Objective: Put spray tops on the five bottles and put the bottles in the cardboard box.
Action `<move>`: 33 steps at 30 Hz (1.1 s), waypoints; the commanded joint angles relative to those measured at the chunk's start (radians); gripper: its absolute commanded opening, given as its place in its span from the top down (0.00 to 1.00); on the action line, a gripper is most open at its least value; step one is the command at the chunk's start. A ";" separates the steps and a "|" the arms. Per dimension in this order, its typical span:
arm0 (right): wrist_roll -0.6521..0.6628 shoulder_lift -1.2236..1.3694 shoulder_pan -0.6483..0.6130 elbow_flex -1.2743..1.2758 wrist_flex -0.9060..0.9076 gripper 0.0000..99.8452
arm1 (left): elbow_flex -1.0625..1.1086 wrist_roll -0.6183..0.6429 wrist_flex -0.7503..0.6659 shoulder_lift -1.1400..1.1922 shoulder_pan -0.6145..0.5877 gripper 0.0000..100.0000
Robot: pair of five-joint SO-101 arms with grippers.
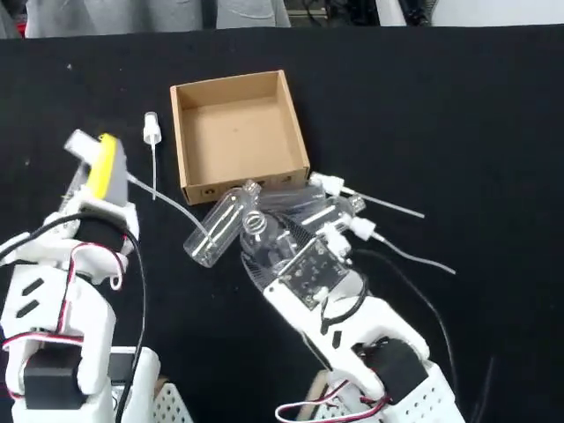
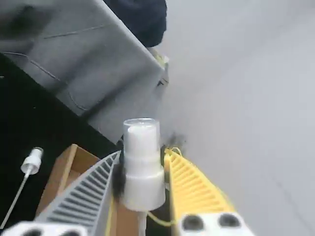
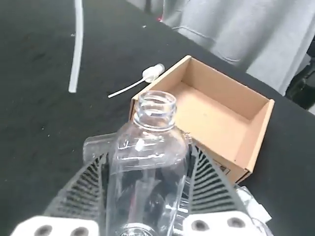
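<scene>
Worktop: black, bears box | cardboard box: open-topped | bottle: near box, pinched at mid-body by right fingers, neck free; likely light, slick, thin-walled | spray top: beside box, pinched at collar by left fingers; dip tube probably bendy.

Nothing legible shows on the cardboard box or the bottles.

This looks like a robotics lab bench to me; my left arm and right arm are white printed shells with exposed wires. They stand at a table draped in black cloth; grey fabric and a plain white wall lie behind.
</scene>
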 commanded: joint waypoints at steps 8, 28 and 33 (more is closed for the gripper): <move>0.037 -0.065 -0.058 0.051 -0.026 0.99 | 0.002 0.087 -0.017 -0.058 0.030 0.97; 0.100 -0.067 -0.127 0.073 -0.029 0.99 | 0.174 0.107 -0.087 -0.292 0.108 0.97; 0.100 -0.067 -0.141 0.074 -0.029 0.99 | 0.174 0.118 -0.086 -0.292 0.105 0.97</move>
